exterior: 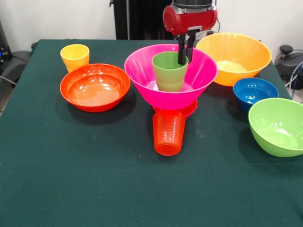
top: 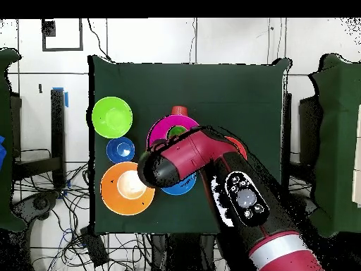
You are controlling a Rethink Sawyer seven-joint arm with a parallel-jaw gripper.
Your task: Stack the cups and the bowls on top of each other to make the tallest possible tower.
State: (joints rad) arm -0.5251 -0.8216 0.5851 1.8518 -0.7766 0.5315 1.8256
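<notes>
The large pink bowl (exterior: 142,71) stands mid-table on a small red bowl (exterior: 190,109), which only peeks out beneath it. The light green cup (exterior: 168,72) stands upright inside the pink bowl. My gripper (exterior: 185,60) comes down from above. Its two dark fingers (exterior: 181,56) are close together astride the cup's right rim, one inside and one outside. The ribbed orange-red cup (exterior: 168,132) sits on the cloth right in front of the pink bowl. In the overhead view my arm (top: 190,159) covers the gripper and part of the pink bowl (top: 163,130).
The yellow cup (exterior: 75,56) and the shallow red-orange bowl (exterior: 94,87) are at the left. The yellow-orange bowl (exterior: 233,57), small dark blue bowl (exterior: 254,92) and lime green bowl (exterior: 278,125) are at the right. The medium blue bowl (top: 182,188) shows only from overhead, under my arm.
</notes>
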